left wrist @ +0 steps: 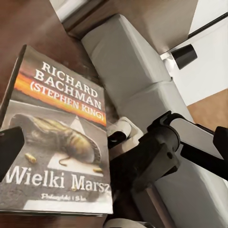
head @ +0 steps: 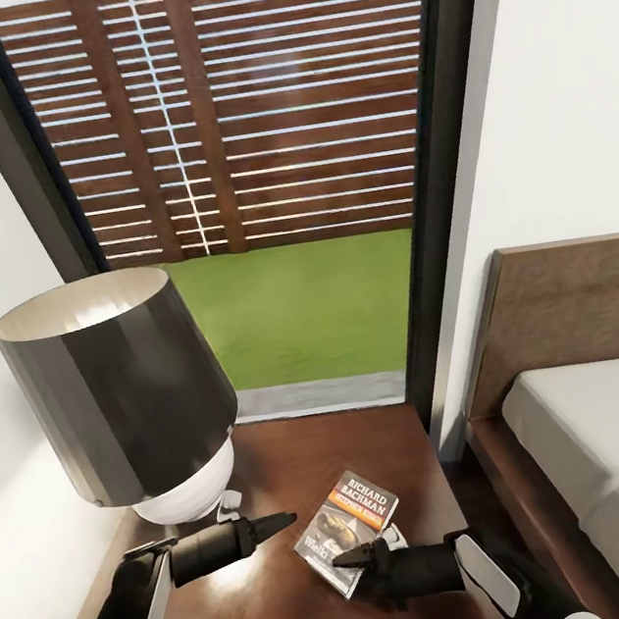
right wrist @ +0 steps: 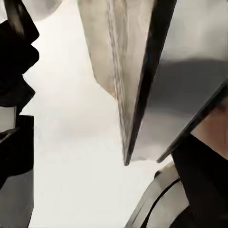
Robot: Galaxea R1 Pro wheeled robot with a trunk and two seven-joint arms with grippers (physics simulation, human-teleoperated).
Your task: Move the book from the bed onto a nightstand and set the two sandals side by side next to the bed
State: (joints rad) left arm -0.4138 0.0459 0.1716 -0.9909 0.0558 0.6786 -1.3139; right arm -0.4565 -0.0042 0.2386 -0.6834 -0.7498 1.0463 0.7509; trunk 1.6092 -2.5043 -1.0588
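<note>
— What sits nearest on the nightstand (head: 293, 599)?

— Both claws. The right claw (head: 345, 559) lies low over the front of the nightstand, its fingers open around the near edge of the book (head: 348, 530). The right wrist view shows the book edge-on, pages and dark cover between the dark fingers (right wrist: 19, 95).

— And the left claw?

— The left claw (head: 282, 522) hovers over the nightstand just left of the book, fingertips pointing at it and spread wide apart, holding nothing.

— Is the book flat on the nightstand?

— It is tilted, cover up. Whether its far edge touches the wood I cannot tell. The left wrist view shows the cover plainly: "Richard Bachman", an orange band, "Wielki Marsz".

— Farther back?

— A lamp (head: 124, 397) with a dark shade and a white base stands at the nightstand's left rear. The bed (head: 598, 445) lies right of the nightstand. Behind the nightstand a tall window (head: 262, 188) shows grass and a slatted wooden fence.
</note>
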